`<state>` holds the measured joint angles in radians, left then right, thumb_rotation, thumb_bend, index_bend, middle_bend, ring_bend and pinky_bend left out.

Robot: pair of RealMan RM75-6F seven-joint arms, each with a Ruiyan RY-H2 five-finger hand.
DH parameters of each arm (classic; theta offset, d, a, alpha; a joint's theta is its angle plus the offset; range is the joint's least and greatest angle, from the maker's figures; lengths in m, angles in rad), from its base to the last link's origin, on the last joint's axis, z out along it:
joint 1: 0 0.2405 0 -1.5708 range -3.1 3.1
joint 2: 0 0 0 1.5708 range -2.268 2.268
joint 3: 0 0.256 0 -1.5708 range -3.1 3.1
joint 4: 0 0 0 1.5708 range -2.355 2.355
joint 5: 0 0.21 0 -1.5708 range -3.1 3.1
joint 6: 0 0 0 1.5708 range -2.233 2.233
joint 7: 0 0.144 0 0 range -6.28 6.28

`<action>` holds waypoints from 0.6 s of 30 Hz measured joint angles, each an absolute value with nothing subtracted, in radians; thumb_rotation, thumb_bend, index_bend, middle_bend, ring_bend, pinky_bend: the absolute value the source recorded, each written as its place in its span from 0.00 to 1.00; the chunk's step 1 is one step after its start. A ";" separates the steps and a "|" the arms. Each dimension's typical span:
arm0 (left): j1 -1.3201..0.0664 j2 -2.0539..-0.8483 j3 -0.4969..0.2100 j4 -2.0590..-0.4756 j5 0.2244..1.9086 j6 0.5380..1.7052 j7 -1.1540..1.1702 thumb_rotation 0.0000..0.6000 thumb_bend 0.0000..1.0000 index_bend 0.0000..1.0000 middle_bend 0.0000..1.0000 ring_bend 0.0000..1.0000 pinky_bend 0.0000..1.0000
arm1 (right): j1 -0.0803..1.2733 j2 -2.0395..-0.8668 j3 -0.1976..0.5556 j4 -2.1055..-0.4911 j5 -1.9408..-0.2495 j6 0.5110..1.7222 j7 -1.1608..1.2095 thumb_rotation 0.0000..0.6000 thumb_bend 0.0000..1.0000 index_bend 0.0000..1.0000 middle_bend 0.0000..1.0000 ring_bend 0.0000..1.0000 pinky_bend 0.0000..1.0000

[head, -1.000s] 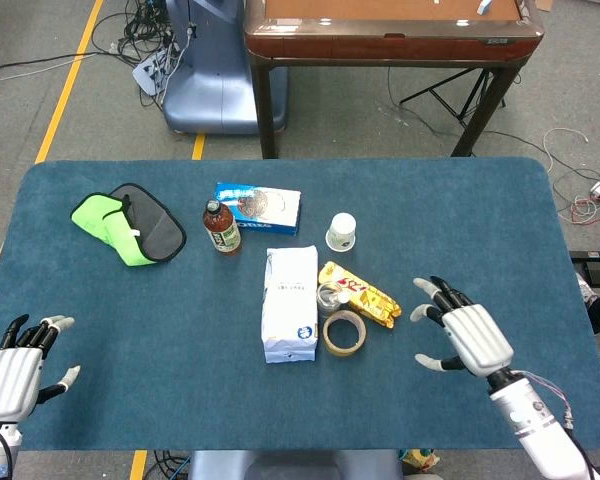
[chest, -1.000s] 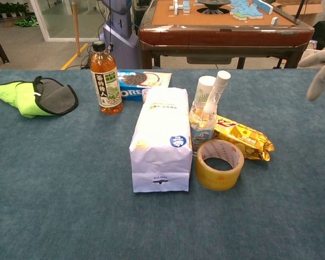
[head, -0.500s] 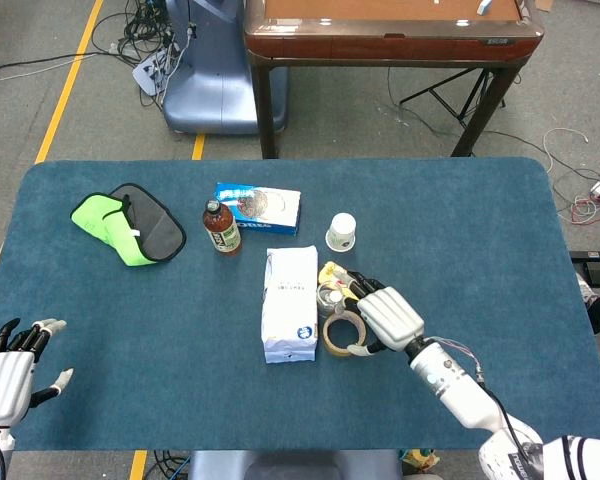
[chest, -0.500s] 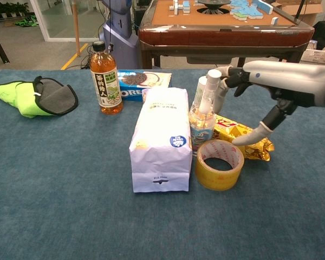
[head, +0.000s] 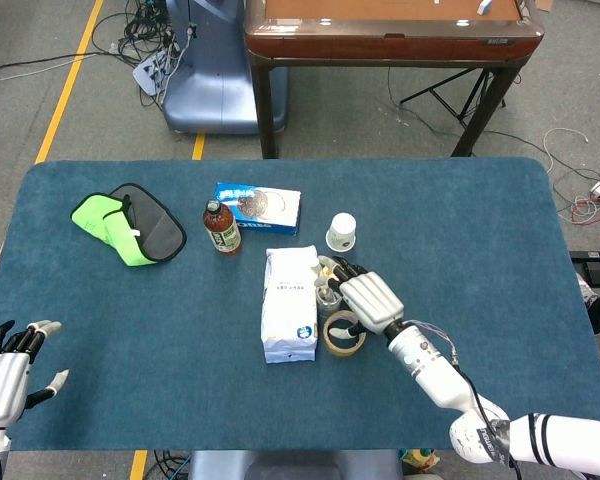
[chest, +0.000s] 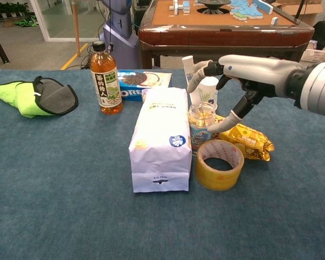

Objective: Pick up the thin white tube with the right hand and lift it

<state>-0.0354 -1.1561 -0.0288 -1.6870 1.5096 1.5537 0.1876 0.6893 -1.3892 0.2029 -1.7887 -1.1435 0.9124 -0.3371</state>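
The thin white tube [chest: 188, 65] stands in a small clear jar [chest: 201, 122], leaning left, just right of the white bag [chest: 161, 138]. My right hand [chest: 244, 70] reaches in from the right. Its fingers [chest: 198, 77] lie against the tube's upper part, while the thumb hangs lower, beside the jar, clear of the tube. In the head view the right hand [head: 369, 300] covers part of the yellow packet, and most of the tube is hidden. My left hand [head: 5, 372] hovers open at the table's near left edge.
A yellow tape roll [chest: 220, 164] and a yellow snack packet [chest: 245, 138] lie right by the jar. A white cup [chest: 209, 89] stands behind it. A tea bottle [chest: 105, 78], an Oreo box [chest: 141, 80] and a green-grey cloth [chest: 35, 96] sit to the left.
My right hand has swept left from the table's right side to the jar. Its fingers now touch the tube, which has tipped from leaning right to leaning left.
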 measured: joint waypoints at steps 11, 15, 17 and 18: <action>-0.042 -1.161 -0.030 -1.681 1.509 1.540 0.190 1.00 0.24 0.24 0.24 0.30 0.08 | 0.642 -1.357 0.195 -1.784 -1.199 1.002 -0.232 1.00 0.21 0.31 0.15 0.04 0.18; -0.042 -1.160 -0.029 -1.682 1.505 1.536 0.193 1.00 0.24 0.24 0.24 0.30 0.08 | 0.616 -1.333 0.192 -1.787 -1.223 1.040 -0.191 1.00 0.21 0.36 0.17 0.06 0.18; -0.043 -1.160 -0.029 -1.683 1.505 1.535 0.195 1.00 0.24 0.24 0.24 0.30 0.08 | 0.602 -1.320 0.188 -1.788 -1.229 1.057 -0.186 1.00 0.23 0.38 0.18 0.06 0.18; -0.044 -1.160 -0.029 -1.684 1.505 1.533 0.196 1.00 0.24 0.24 0.24 0.30 0.08 | 0.595 -1.313 0.186 -1.788 -1.227 1.065 -0.185 1.00 0.24 0.39 0.18 0.06 0.18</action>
